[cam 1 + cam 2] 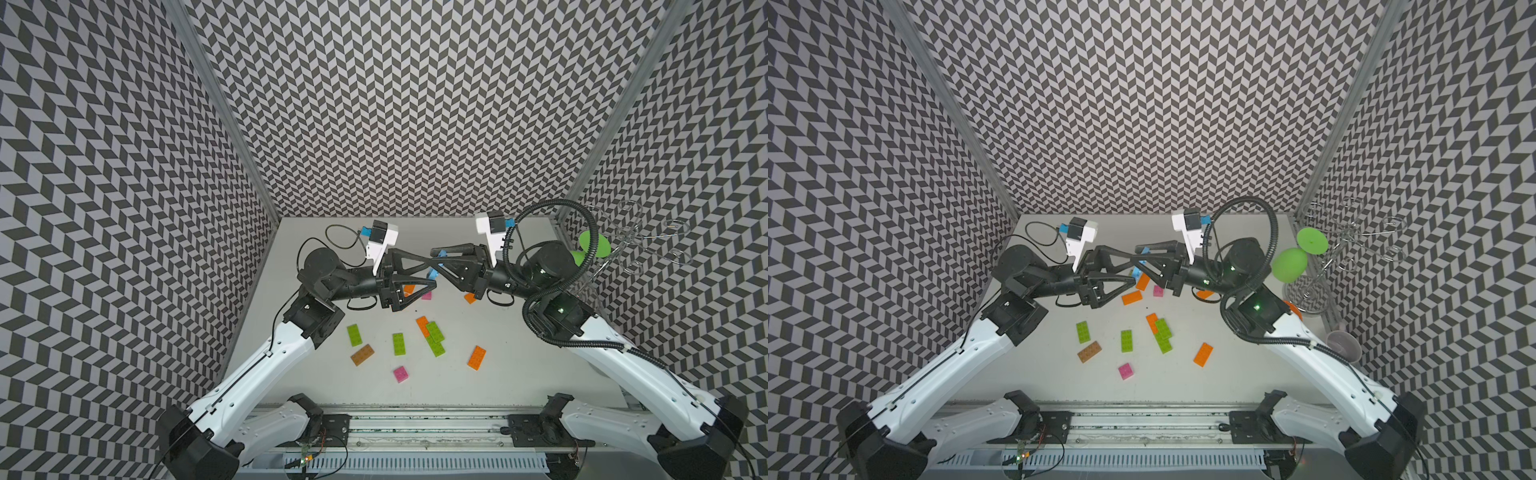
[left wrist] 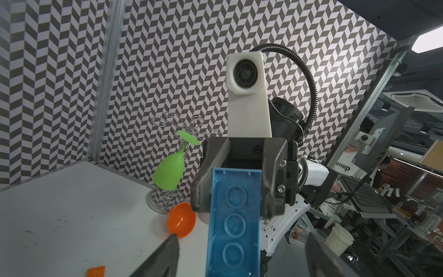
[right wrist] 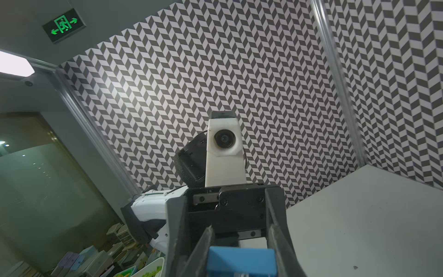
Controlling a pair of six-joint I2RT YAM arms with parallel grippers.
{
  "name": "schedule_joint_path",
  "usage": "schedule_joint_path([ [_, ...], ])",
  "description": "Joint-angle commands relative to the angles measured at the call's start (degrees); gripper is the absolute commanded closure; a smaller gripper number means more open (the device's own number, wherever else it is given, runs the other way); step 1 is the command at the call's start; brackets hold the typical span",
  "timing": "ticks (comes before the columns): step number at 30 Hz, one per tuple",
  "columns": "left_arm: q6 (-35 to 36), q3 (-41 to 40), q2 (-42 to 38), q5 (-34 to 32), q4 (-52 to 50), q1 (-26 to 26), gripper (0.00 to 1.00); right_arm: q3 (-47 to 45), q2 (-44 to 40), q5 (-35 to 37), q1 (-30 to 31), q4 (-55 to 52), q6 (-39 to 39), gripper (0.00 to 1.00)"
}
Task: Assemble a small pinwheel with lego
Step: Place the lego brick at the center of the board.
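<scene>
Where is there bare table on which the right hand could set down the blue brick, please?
Bare table runs between the pink square brick and the front rail, and along the back wall. Crowded: the overlapping lime green and orange bricks mid-table.

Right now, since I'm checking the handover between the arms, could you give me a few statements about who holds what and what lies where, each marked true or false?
1. The right gripper grips the blue brick. True.
2. The left gripper is shut on that brick. False: its jaws stand wide open on either side of it.
3. The green goblet hangs bowl-down from the wire rack. True.
4. The brown brick is stacked on a pink square. False: it lies flat on the table by itself, near a lime green brick.
</scene>
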Motion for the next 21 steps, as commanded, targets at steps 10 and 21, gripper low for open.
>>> schedule_joint_path([
  [10, 9.66, -8.03, -11.13, -23.02, -25.82, 10.80, 0.00, -4.97, 2.36, 30.68, -0.07, -23.76, -54.26, 1.00],
  [21, 11.82, -8.44, -13.07, -19.90, -30.38, 21.23, 0.00, 2.79, 21.95, 38.33, 0.29, -54.15, -90.56, 1.00],
])
